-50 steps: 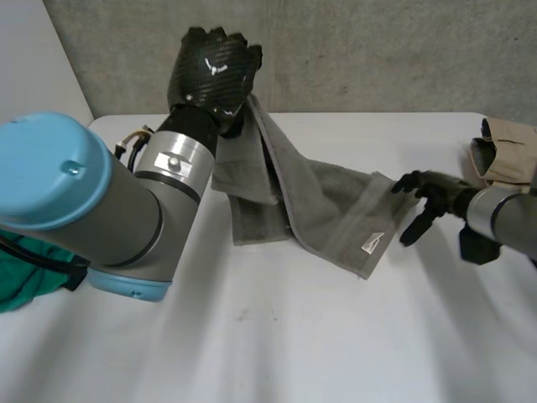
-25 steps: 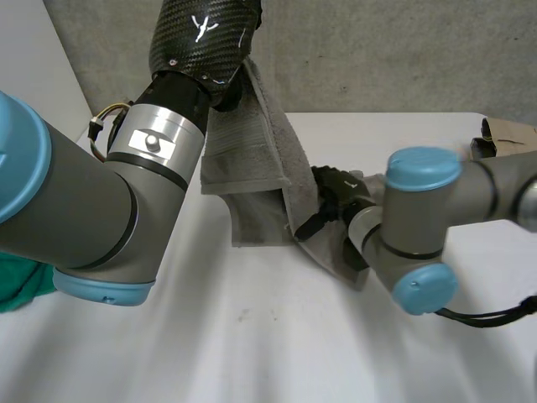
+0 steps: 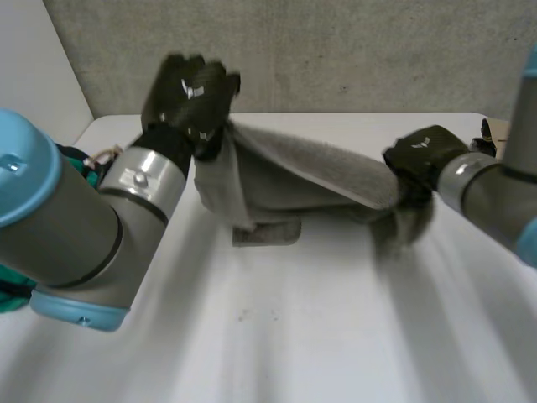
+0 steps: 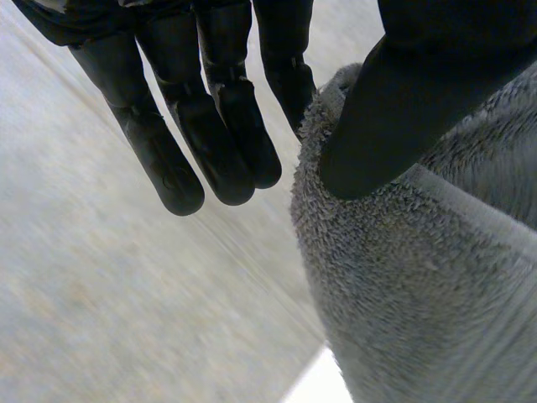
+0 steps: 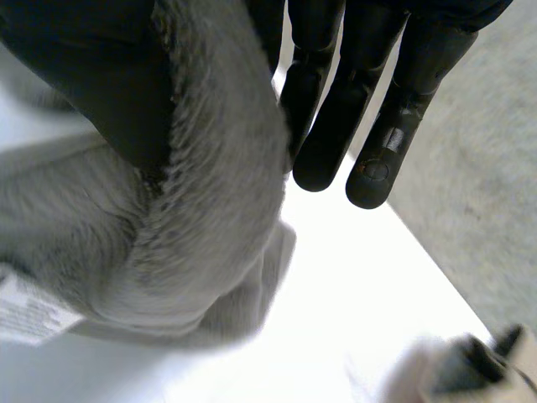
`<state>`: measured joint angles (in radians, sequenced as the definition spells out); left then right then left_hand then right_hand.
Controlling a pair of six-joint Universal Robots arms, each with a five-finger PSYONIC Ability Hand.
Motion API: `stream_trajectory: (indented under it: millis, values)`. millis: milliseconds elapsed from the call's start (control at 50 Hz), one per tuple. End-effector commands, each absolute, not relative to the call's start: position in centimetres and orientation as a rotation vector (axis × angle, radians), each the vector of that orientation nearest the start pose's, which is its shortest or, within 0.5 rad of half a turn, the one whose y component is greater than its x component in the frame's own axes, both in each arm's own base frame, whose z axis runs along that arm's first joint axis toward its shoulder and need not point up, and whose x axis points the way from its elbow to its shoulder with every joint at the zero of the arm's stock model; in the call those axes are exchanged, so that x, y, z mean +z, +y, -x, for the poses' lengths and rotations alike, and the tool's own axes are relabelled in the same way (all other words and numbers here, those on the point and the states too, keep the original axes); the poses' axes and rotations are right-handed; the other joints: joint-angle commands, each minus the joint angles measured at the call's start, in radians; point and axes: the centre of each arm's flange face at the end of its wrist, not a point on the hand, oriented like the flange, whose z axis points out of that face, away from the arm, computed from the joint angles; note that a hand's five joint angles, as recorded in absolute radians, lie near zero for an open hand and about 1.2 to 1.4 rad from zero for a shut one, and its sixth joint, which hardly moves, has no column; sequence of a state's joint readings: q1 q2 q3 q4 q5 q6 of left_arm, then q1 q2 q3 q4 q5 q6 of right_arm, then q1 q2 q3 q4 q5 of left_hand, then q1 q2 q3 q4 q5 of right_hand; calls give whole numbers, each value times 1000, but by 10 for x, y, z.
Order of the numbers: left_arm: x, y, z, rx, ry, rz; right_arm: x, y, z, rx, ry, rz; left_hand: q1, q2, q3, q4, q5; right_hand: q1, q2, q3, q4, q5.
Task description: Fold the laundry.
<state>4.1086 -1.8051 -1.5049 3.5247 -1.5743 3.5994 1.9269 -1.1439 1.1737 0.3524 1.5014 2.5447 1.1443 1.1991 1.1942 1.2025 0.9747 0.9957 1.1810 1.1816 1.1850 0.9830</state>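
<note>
The white table [image 3: 277, 336] fills the lower part of the head view. The 2 arms come in over it from either side: the left arm [image 3: 75, 227] bulky at the near left, the right arm [image 3: 495, 193] reaching in from the right edge.

The grey towel [image 3: 310, 164] is strung between the 2 hands, lifted off the table for most of its length. It slopes from the left hand [image 3: 189, 88], held high near the back left corner, down to the right hand [image 3: 424, 151] at the right. Under the left hand part of it hangs down, and its lowest fold rests on the table surface. A short end dangles below the right hand.

In the left wrist view the thumb [image 4: 403, 101] presses on the towel's upper edge with the straight fingers [image 4: 210, 126] beside it. In the right wrist view the towel runs between the thumb [image 5: 84, 75] and the extended fingers [image 5: 327, 126], clamped there.

A blurred beige cloth [image 5: 449, 369] lies on the table beyond the right hand's fingertips. A bit of green cloth [image 3: 8, 292] shows beside the left arm. A small white label [image 5: 25, 315] sits on the towel below the right thumb.
</note>
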Motion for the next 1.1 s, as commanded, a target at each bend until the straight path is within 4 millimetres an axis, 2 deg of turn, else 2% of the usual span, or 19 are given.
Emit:
stream_trajectory:
  millis: [20,40,120,180,240,260,300,320,340,400,460,620,780,800,900,940,1040,1080,1100]
  values:
    - [209,-244,324,-2243,2026,-1218,256,-293,-237,-1674,2425,1508,252,197,202,194,247,401,215,215,211,239]
    - [192,-248,327,-2196,2060,-1239,253,-297,-239,-1668,2427,1503,252,197,202,194,247,401,215,215,211,239]
    - [174,-268,342,-2186,2048,-1253,235,-319,-250,-1694,2408,1506,252,197,202,194,247,401,215,215,211,239]
    - [183,-291,354,-2274,1962,-1210,242,-352,-261,-1915,2322,1451,252,197,202,194,247,401,215,215,211,239]
    - [232,-322,373,-2510,1702,-1081,264,-375,-268,-2164,2204,1377,252,197,202,194,247,401,215,215,211,239]
    - [270,-334,379,-2658,1505,-974,292,-390,-273,-2396,2069,1275,252,197,202,194,247,401,215,215,211,239]
    - [299,-342,379,-2753,1349,-877,318,-399,-275,-2585,1932,1166,252,197,202,194,247,401,215,215,211,239]
    - [316,-345,378,-2799,1257,-820,347,-406,-276,-2784,1766,1036,252,197,202,194,247,401,215,215,211,239]
    - [344,-351,373,-2870,1101,-709,356,-407,-276,-2845,1707,993,252,197,202,194,247,401,215,215,211,239]
    - [385,-353,361,-2950,894,-573,390,-404,-274,-3018,1484,866,252,197,202,194,247,401,215,215,211,239]
    - [396,-348,358,-2964,860,-558,398,-398,-276,-3026,1446,871,252,197,202,194,247,401,215,215,211,239]
    - [337,-329,355,-2849,1127,-830,351,-374,-272,-2620,1788,1169,252,197,202,194,247,401,215,215,211,239]
    - [227,-286,343,-2559,1573,-1237,256,-339,-261,-1889,2236,1448,252,197,202,194,247,401,215,215,211,239]
    - [209,-279,341,-2491,1658,-1297,235,-336,-260,-1764,2294,1495,252,197,202,194,247,401,215,215,211,239]
    - [148,-267,334,-2263,1872,-1423,170,-332,-257,-1501,2385,1618,252,197,202,194,247,401,215,215,211,239]
    - [139,-264,335,-2221,1880,-1449,150,-333,-257,-1455,2405,1623,252,197,202,194,247,401,215,215,211,239]
    - [139,-260,340,-2212,1842,-1473,142,-341,-256,-1549,2404,1537,252,197,202,194,247,326,141,140,137,164]
    - [146,-261,339,-2228,1826,-1457,141,-343,-250,-1561,2424,1453,252,197,202,194,247,22,-164,-164,-168,-140]
    - [151,-262,339,-2241,1817,-1446,147,-346,-241,-1585,2451,1344,252,197,202,194,247,-375,-561,-561,-565,-537]
